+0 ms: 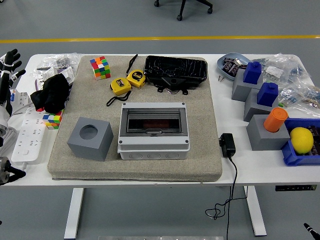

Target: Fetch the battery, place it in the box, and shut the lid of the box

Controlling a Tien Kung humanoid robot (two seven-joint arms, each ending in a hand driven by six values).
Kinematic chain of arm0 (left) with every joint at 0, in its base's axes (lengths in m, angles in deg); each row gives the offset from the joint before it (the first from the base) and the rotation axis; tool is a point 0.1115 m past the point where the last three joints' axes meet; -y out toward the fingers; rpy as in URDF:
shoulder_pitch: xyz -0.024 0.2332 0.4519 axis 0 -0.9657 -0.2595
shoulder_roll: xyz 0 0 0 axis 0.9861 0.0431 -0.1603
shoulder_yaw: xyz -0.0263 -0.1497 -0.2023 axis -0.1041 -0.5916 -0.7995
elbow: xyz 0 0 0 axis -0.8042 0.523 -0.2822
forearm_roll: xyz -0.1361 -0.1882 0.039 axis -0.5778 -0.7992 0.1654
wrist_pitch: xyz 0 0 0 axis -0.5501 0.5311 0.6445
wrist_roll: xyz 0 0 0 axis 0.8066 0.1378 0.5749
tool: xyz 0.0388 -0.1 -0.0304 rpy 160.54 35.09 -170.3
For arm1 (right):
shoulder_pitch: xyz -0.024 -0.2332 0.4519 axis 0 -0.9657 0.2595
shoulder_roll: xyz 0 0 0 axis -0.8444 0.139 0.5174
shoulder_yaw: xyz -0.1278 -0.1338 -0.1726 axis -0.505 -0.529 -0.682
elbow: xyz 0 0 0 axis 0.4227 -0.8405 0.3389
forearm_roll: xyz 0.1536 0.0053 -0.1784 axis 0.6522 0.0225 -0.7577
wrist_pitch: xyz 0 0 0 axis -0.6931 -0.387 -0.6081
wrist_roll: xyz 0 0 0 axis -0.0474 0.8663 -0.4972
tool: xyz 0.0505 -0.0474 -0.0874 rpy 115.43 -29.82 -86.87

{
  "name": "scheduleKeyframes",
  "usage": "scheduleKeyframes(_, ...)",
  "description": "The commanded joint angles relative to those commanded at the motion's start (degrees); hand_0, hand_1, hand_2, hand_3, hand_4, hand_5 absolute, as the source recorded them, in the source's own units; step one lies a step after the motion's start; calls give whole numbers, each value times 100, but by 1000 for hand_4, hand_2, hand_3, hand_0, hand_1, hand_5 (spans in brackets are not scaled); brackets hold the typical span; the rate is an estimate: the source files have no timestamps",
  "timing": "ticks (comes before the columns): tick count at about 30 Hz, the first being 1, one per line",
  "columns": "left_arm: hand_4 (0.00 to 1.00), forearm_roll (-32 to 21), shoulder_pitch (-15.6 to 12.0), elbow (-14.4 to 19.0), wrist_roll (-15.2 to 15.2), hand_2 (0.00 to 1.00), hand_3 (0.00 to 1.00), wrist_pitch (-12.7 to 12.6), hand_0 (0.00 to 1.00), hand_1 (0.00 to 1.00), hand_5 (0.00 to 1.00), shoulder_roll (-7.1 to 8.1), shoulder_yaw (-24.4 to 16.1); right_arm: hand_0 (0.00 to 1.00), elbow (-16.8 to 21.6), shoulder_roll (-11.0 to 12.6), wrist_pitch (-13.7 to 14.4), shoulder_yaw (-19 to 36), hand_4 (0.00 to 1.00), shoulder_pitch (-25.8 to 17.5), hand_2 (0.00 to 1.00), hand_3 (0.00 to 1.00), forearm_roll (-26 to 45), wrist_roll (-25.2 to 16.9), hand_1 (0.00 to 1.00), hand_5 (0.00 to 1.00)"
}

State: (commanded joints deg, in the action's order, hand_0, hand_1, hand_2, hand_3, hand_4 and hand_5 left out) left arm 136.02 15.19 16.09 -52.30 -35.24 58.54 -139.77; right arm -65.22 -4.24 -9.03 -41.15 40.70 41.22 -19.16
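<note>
From where I'm driving, the grey box [153, 130] sits mid-mat with its smoky see-through lid [153, 121] down flat, and I honestly can't make out a battery anywhere, inside it or out on the table [150, 175]. There's something dark reddish behind the lid but it's too murky to call. So this fits either lid-not-opened or battery-in-and-lid-shut; can't pick one. My left hand [7, 67] is way off at the left table edge, up by the power strip [22, 132], fingers loosely spread, pinching nothing. Right hand is barely in the shot, just a fingertip at the bottom right corner.
</note>
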Motion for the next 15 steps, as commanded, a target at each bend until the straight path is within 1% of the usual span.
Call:
scheduleKeyframes(4, 998, 21, -10, 4, 6, 878, 861, -34, 737, 872, 998, 5, 11, 859, 4, -4, -2, 0, 998, -5, 807, 826, -6, 1, 843, 998)
scheduleKeyframes(5, 998, 23, -11, 5, 10, 868, 854, -41, 764, 851, 998, 5, 14, 859, 3, -4, -3, -3, 998, -7, 807, 826, -4, 1, 843, 998)
scheduleKeyframes(15, 998, 26, -22, 6, 35, 864, 854, -69, 775, 852, 998, 6, 36, 859, 3, 3, -1, -13, 998, -12, 807, 826, 0, -4, 843, 998)
